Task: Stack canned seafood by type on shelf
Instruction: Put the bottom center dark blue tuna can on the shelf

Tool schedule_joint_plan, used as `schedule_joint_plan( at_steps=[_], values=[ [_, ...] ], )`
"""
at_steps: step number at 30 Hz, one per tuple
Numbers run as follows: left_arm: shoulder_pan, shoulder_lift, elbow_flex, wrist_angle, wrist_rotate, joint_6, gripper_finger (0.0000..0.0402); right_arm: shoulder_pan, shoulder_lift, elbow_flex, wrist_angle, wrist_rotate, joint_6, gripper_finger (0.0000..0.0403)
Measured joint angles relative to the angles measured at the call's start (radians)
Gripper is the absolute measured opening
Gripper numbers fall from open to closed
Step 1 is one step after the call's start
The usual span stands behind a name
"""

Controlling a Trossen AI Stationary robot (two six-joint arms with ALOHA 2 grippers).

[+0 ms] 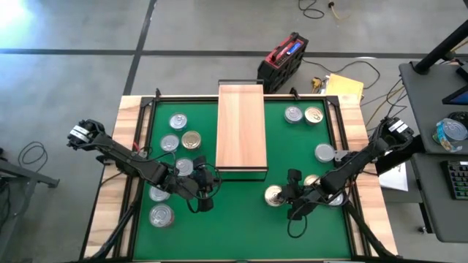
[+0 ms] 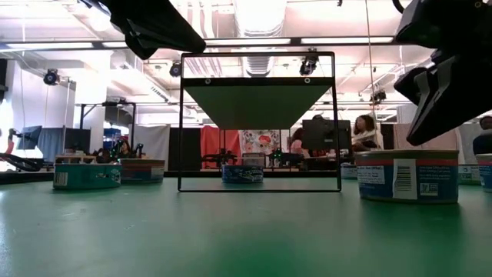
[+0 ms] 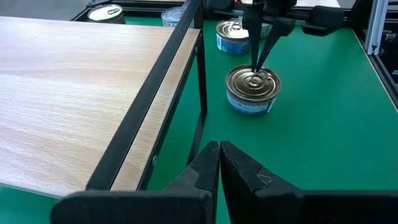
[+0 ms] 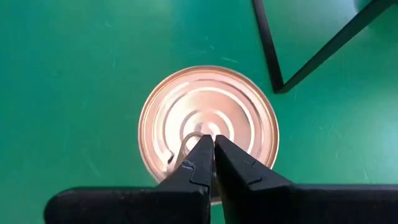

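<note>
Right wrist view: my right gripper (image 4: 213, 144), jaws shut and empty, touches a gold-lidded round flat metal tin (image 4: 208, 121) on the green tabletop beside the light-wood shelf (image 1: 241, 124). Stiff, slick, probably light; grip across its rim.

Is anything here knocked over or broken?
No. The cans sit flat on the green mat, none tipped. The shelf stands straight and holds no cans. The shut right pincer touches a gold-lidded can.

The left tool (image 3: 219, 163) is hovering with its fingers pressed together beside the light-wood shelf (image 3: 68, 93). Across the green mat (image 3: 329, 143), the right tool (image 3: 257, 67) is touching its closed tips to a gold-lidded can (image 3: 252, 91).
</note>
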Motion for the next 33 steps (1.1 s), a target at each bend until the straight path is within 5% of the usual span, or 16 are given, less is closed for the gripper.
schedule_joint_plan(
  at_steps=[33],
  values=[
    [-0.003, 0.000, 0.000, -0.012, 0.004, 0.000, 0.0000, 0.026, 0.030, 0.018, -0.053, -0.078, 0.172, 0.0009]
  ],
)
